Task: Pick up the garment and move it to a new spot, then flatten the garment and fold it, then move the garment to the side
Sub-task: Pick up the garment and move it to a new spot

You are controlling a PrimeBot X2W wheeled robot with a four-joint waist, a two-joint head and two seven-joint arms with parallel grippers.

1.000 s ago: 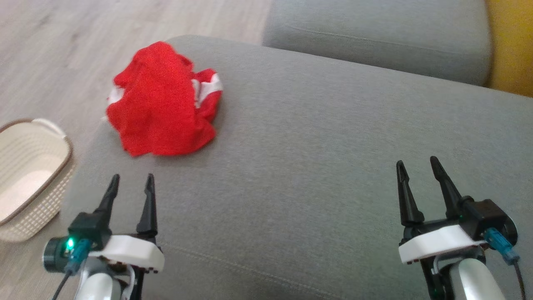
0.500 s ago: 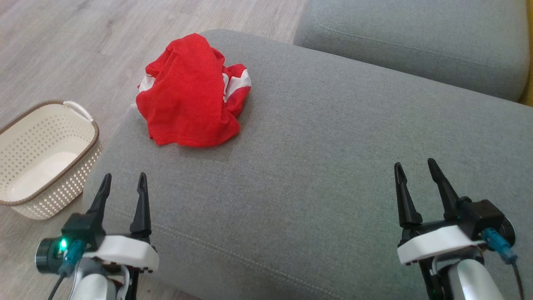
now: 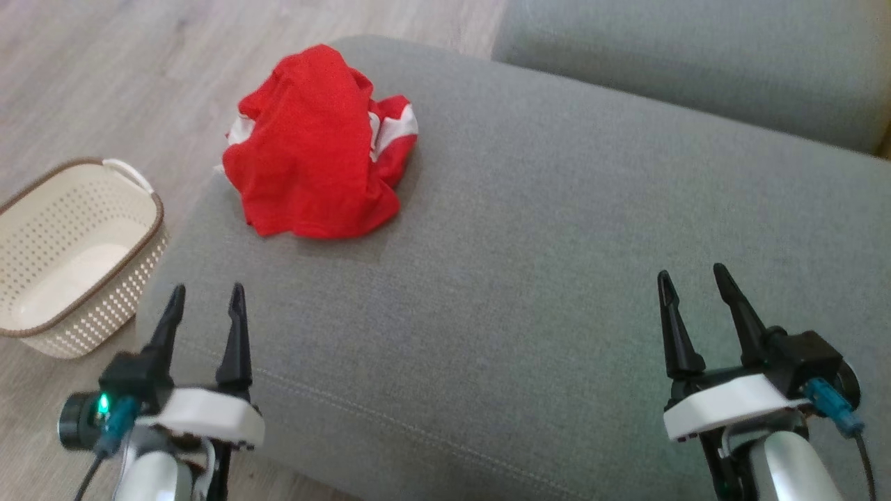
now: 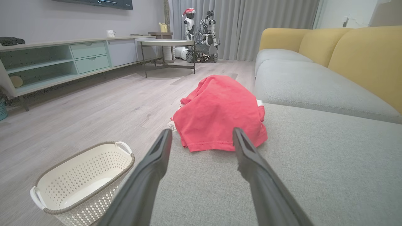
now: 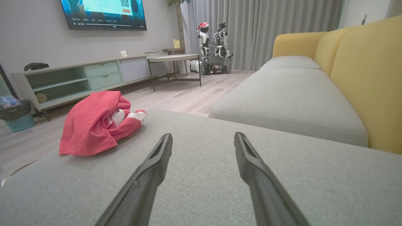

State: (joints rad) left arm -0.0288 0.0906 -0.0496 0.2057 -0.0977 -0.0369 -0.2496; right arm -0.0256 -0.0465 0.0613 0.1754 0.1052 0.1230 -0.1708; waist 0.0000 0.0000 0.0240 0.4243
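**Both grippers open, garment on the far left corner of the seat**

My left gripper [image 3: 209, 289] is open, its two fingers apart and holding nothing. It is over the near left corner of the grey seat [image 3: 529, 292]. My right gripper [image 3: 692, 273] is also open and holds nothing. It is over the near edge of the seat, toward the right side, well apart from the left one. Both point toward the far edge.

The garment [image 3: 313, 146] is red with some white bands. It lies crumpled in a heap on the far left corner of the seat, close to the left edge, apart from both grippers. In the left wrist view it sits straight ahead of the fingers. In the right wrist view it is off to the left.

Beside the left edge of the seat a cream basket [image 3: 56, 216] with small holes and a brown rim stands on the wooden floor [image 3: 97, 76]. Past the far edge there is a second grey seat [image 3: 696, 76], and the right wrist view shows a yellow backrest [image 5: 370, 78] along its right side.
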